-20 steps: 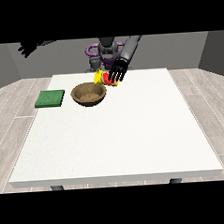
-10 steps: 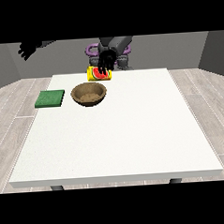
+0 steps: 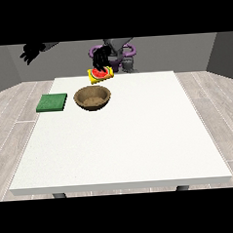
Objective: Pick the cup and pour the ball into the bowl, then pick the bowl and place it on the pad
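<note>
The surface (image 3: 139, 136) looked matt white and smooth, with a faint fine grain, like painted board or laminate. The bowl (image 3: 92, 98) looked like wood, brown, with a dull finish and a speckled, slightly rough inside. The pad (image 3: 52, 102) was a flat matt green, cloth-like or foam-like; which one could not be told. The cup (image 3: 101, 74) looked like smooth plastic, yellow and red, with a slight sheen. The robot hand (image 3: 100, 58) over it was matt black, as was the robot hand (image 3: 32, 52) at the view's left. The floor (image 3: 10, 110) showed pale grey wood-look planks, matt.
</note>
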Tool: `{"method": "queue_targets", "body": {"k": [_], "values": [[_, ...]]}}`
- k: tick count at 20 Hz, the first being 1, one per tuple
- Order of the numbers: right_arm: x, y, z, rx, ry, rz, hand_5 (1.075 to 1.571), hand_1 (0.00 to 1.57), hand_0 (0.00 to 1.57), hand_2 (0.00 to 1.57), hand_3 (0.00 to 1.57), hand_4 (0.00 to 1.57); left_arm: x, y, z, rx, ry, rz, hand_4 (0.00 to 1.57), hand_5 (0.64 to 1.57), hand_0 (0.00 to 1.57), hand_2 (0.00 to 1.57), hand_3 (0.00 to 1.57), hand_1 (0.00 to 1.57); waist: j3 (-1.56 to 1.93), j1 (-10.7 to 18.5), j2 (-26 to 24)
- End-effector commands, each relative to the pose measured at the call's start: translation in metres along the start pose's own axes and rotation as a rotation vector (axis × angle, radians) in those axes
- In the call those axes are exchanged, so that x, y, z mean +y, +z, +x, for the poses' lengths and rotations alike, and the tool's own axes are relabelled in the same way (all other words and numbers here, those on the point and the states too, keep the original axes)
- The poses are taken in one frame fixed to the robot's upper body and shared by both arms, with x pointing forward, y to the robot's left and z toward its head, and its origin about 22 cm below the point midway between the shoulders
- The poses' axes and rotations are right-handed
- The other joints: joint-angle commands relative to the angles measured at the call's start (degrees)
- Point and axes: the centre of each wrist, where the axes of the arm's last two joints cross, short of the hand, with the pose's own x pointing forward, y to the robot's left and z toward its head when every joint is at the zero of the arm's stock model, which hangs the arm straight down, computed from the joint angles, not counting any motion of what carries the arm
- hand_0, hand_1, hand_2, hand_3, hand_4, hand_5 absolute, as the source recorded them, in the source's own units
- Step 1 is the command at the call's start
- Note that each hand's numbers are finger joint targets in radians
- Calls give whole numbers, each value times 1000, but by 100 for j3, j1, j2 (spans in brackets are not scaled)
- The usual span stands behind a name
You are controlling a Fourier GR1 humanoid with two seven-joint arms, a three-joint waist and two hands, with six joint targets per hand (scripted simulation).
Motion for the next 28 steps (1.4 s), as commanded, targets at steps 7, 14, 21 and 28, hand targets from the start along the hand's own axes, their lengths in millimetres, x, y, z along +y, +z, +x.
{"method": "queue_targets", "body": {"k": [7, 14, 21, 28], "values": [[-2, -1, -1, -27, 14, -50, 1550, 0, 0, 0, 165, 706, 35, -4, -2, -46, -19, 15, 1109, 1571, 0, 1102, 1542, 0, -6, 332, 80], [-7, 7, -5, 14, 23, -164, 1551, 0, 0, 0, 107, 740, 30, -8, -75, 114, 674, 77, 1300, 1556, 949, 1367, 1079, 949, -43, 1098, -198], [3, 3, -13, 16, 5, -229, 1555, 0, 0, 0, 0, 788, 79, -21, -150, 201, 1423, 183, 1120, 1570, 0, 0, 0, 0, -86, 1680, 52], [21, 10, -50, 18, -50, -329, 1566, 0, 0, 0, 0, 719, 78, -11, -246, 21, 1784, 162, 1057, 1566, 0, 0, 0, 0, -22, 2373, 555]]}}
